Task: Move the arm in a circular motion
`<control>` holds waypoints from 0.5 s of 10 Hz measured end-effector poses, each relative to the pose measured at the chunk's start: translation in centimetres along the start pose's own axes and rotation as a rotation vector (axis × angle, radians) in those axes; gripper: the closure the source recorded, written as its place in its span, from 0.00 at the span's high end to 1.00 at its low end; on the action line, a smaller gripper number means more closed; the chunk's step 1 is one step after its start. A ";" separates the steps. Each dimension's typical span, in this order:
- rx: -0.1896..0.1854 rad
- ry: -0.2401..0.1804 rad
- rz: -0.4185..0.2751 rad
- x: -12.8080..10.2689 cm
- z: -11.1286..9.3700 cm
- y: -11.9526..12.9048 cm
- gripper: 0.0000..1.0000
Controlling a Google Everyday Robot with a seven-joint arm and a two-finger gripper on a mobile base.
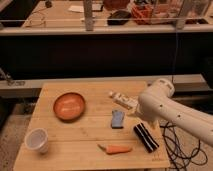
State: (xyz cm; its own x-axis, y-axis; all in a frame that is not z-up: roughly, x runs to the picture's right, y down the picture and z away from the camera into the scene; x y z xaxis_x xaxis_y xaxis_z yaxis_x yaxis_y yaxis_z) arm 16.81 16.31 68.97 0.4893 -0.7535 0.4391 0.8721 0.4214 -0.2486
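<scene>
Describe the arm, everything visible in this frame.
The arm is cream-white: thick, smooth tubular segments, plastic-looking, with small dark dots. It enters from the right edge, rises leftward to a rounded joint above the table's back-right part, then bends down. Its gripper appears to sit over the table's front-right part, right of the carrot. Contact with the wood cannot be told.

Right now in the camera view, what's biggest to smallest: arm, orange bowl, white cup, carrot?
1. arm, though nearness may inflate it
2. orange bowl
3. white cup and carrot: too close; carrot longer, cup bulkier
The gripper hangs under the arm, over the table's right side.
</scene>
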 end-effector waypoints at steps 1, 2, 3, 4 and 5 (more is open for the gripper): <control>0.019 0.004 -0.048 -2.0 -1.3 -1.8 0.80; 0.036 0.007 -0.090 -3.4 -2.3 -3.3 0.80; 0.058 0.015 -0.169 -5.0 -3.3 -5.8 0.80; 0.076 0.024 -0.240 -6.0 -4.1 -8.3 0.80; 0.086 0.035 -0.305 -6.8 -4.7 -10.6 0.80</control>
State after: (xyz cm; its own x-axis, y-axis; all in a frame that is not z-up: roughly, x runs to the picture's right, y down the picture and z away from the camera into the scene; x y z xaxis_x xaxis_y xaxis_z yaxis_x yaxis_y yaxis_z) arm 4.24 14.63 64.60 0.2059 -0.8682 0.4514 0.9764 0.2133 -0.0352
